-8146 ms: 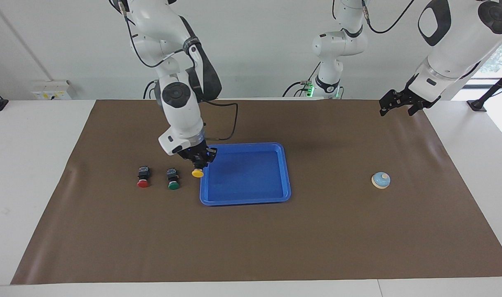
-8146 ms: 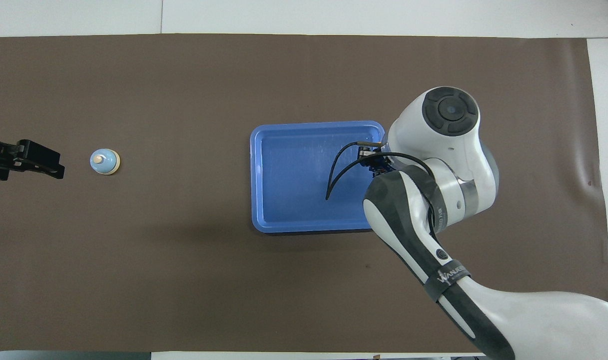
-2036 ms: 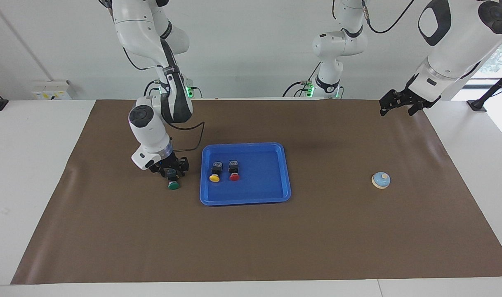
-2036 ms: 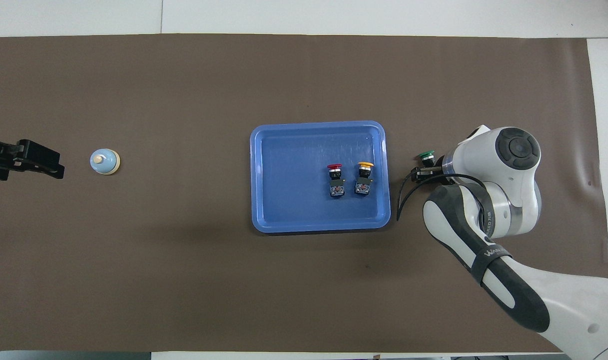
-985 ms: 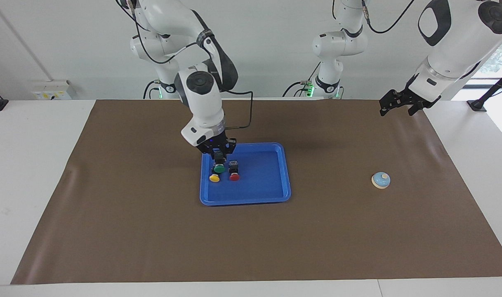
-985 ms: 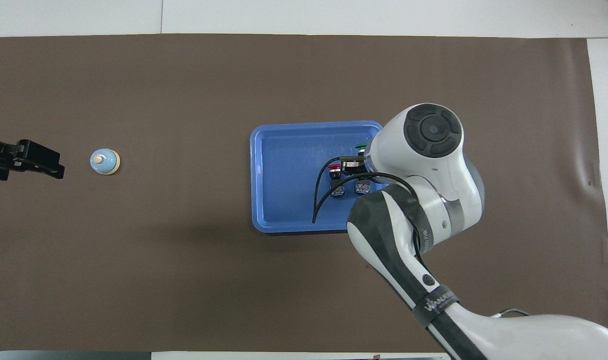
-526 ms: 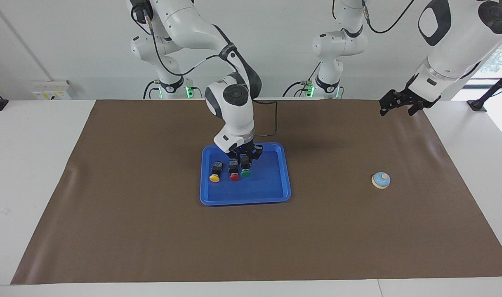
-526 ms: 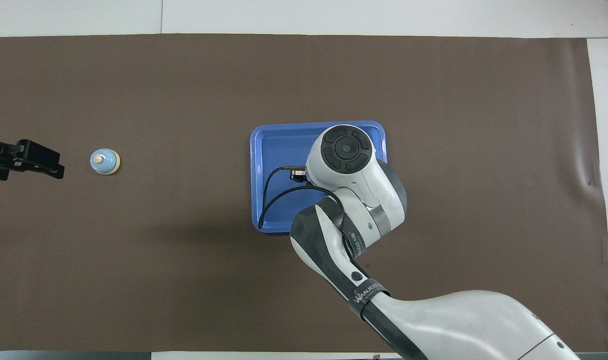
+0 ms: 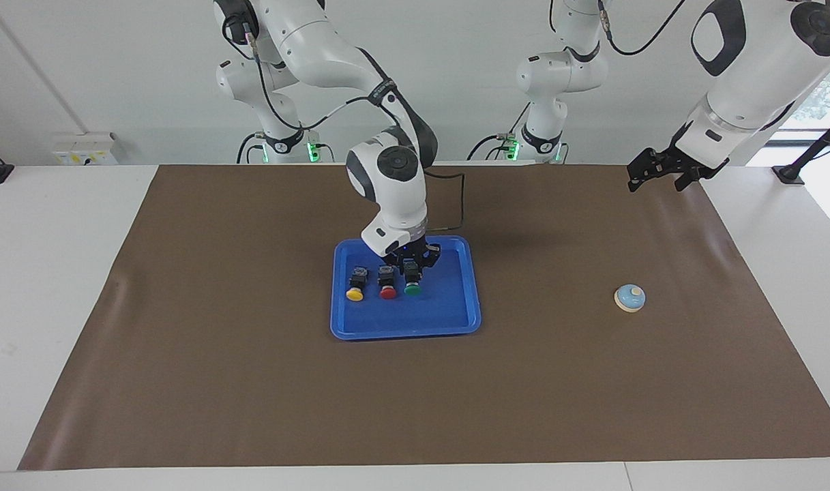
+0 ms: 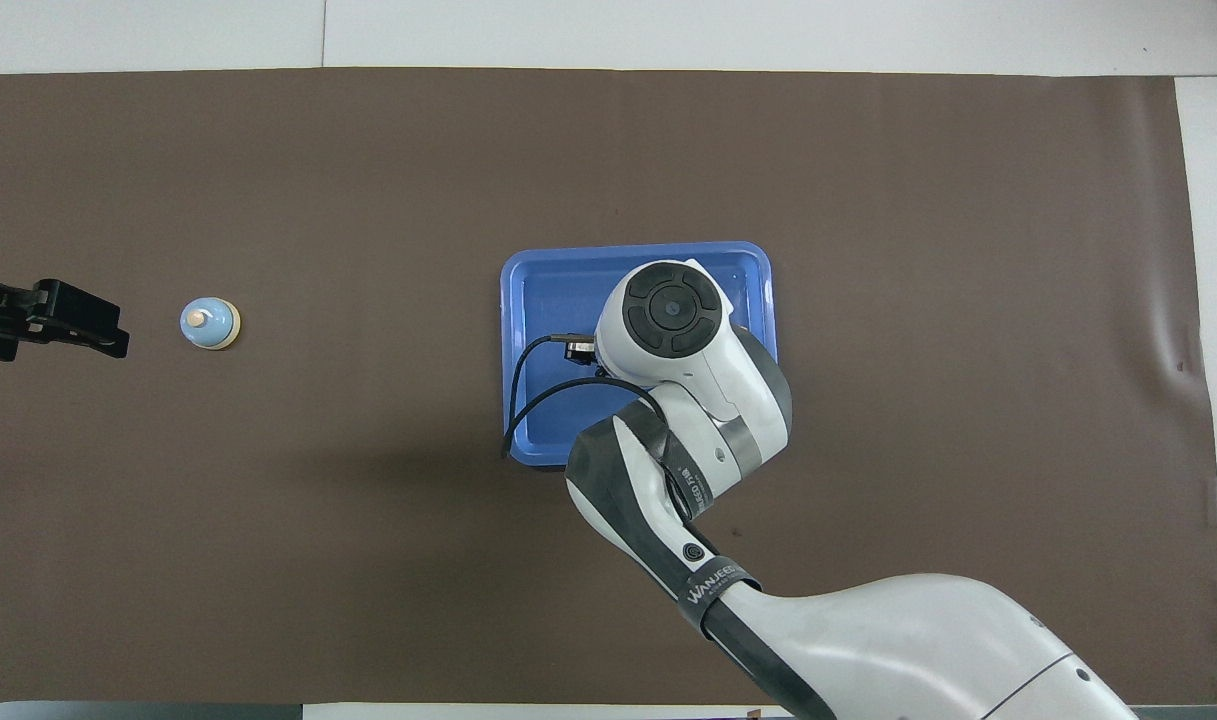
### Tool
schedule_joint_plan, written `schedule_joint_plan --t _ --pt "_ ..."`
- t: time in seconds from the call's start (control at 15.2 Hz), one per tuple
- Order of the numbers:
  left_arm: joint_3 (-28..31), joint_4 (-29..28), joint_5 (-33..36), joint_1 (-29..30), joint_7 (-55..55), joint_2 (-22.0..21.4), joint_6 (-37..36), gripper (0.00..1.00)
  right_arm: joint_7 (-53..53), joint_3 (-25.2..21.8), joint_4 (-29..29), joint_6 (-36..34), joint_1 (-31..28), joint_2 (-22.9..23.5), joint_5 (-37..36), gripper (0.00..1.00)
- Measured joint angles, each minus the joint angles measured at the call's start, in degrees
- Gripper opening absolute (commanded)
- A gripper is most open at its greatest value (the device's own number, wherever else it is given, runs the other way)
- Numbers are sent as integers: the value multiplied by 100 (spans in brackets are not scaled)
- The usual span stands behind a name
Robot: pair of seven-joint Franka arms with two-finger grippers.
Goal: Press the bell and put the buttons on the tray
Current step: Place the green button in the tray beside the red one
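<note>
The blue tray (image 9: 408, 333) lies mid-table and also shows in the overhead view (image 10: 509, 300). In it stand the yellow button (image 9: 353, 293) and the red button (image 9: 387, 292), side by side. My right gripper (image 9: 412, 271) is low over the tray, shut on the black body of the green button (image 9: 412, 290), beside the red one toward the left arm's end. In the overhead view my right arm hides all three buttons. The bell (image 9: 630, 297) sits toward the left arm's end (image 10: 209, 324). My left gripper (image 9: 653, 179) waits raised by that end of the mat (image 10: 73, 322).
A brown mat (image 9: 251, 382) covers the table. A black cable (image 10: 528, 400) hangs from my right wrist over the tray's edge toward the left arm's end.
My right gripper picked the green button up from the mat, carried it over the tray and has lowered it beside the red button. The left arm has not moved.
</note>
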Motion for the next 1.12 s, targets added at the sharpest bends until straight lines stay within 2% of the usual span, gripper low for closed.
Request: schedule_joint_plan --t 0.07,0.13,0.2,0.26,0.53,0.79,1.12 --pt "0 0 0 0 0 0 0 100 3 0 0 20 7 34 0 0" --pt "0 0 0 0 0 0 0 100 4 -1 0 37 7 62 0 29" --pt "0 0 0 0 0 0 0 100 4 -3 0 56 7 87 0 70" --pt "0 0 0 0 0 0 0 100 5 -7 0 62 7 105 0 100" --pt "0 0 0 0 0 0 0 100 8 -20 30 34 4 117 0 100" --pt "0 0 0 0 0 0 0 100 9 -97 497 -644 -38 51 -1 100" --pt "0 0 0 0 0 0 0 100 -390 -148 482 -1089 -479 -480 -62 100"
